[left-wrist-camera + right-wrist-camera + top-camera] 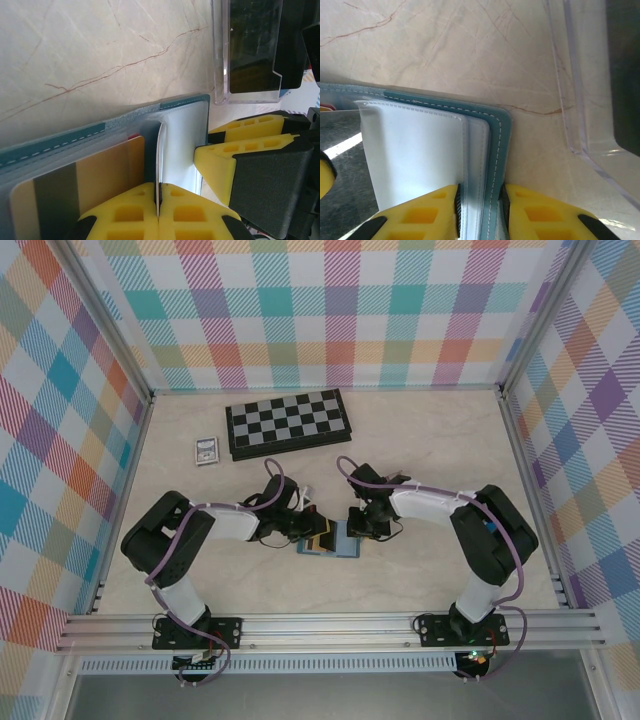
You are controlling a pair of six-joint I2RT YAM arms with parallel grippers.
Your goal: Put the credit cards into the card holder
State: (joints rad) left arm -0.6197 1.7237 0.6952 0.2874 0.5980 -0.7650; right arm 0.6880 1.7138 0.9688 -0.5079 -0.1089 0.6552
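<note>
The teal card holder (343,548) lies open on the table between the two arms. My left gripper (159,187) is shut on a thin black inner leaf (160,150) of it, seen edge-on and standing up. An orange-tan credit card (100,172) with a dark stripe sits in a slot to the left of that leaf, with a sliver of a red card (134,135) behind it. My right gripper (480,192) is shut on the holder's teal cover (498,130) and clear sleeves at its right edge. Its yellow fingers (235,155) stand close beside the left ones.
A clear plastic box (247,55) stands just beyond the holder; its wall (580,100) is close on the right. The black-and-white chessboard (288,423) lies at the back, with a small silver-grey framed rectangle (206,450) to its left. Checked walls enclose the table.
</note>
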